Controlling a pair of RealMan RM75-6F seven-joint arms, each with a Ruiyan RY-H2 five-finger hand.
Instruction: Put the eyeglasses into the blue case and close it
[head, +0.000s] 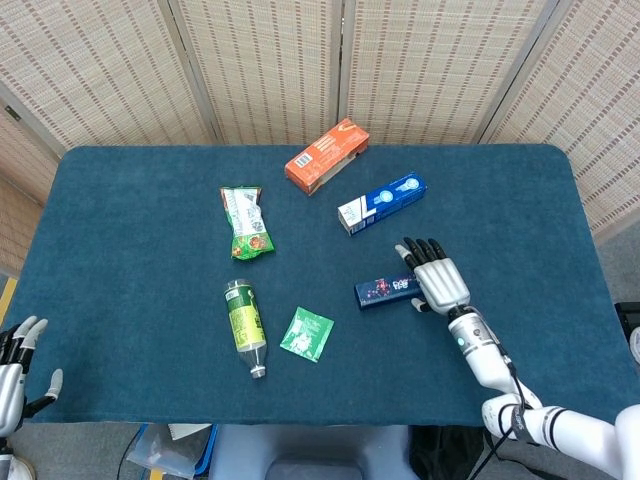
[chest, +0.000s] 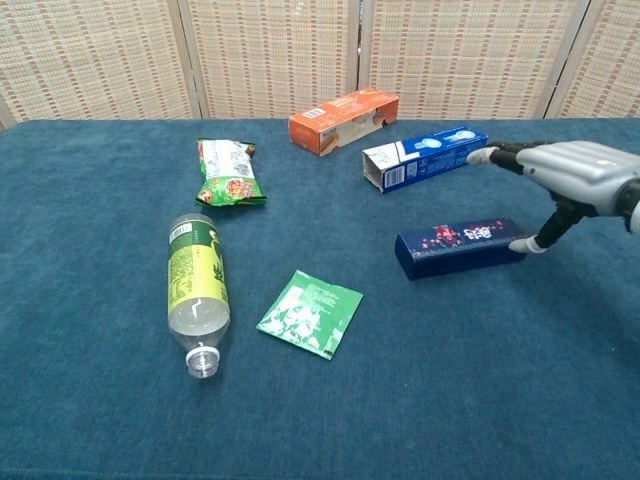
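Dark blue oblong box (chest: 460, 247), presumably the case, lying shut toward the table's (head: 120, 250) right edge. No eyeglasses visible anywhere. Right hand (chest: 565, 180) spread wide, holding nothing, thumb maybe touching. Could easily shove it away. Left hand (head: 15, 365) open, idle.

Bright, even overhead light, soft short shadows, both views sharp throughout.
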